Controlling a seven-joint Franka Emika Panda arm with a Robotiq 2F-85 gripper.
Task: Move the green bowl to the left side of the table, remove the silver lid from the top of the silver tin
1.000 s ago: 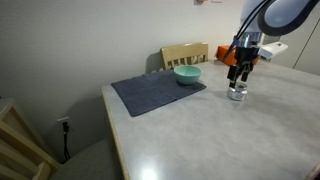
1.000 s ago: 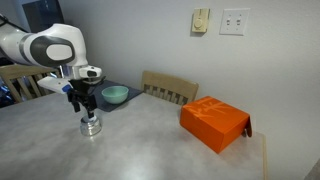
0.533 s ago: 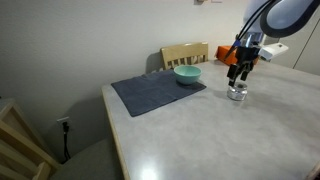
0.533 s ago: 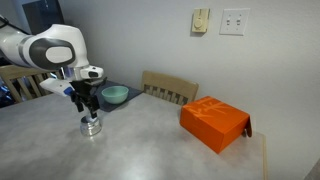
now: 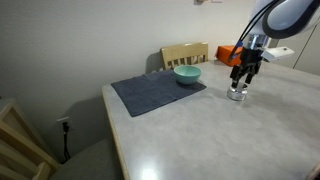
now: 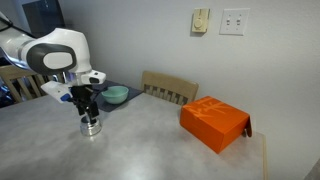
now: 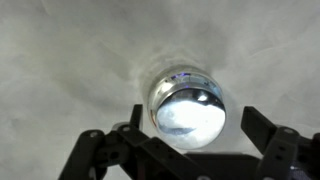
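Fingers (image 7: pixel 96 152) hang released, one each side of the silver tin (image 5: pixel 237 96), which stands on the bare worktop (image 5: pixel 200 140) right of the green bowl (image 5: pixel 187 74) on its dark mat (image 5: pixel 150 96). Lower centred, pinch only the silver lid (image 7: pixel 188 112) by its rim, then lift straight so the tin stays put.

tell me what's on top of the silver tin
The silver lid caps the silver tin; the gripper hangs open above it, fingers to either side. The lid hides whatever is inside the tin.
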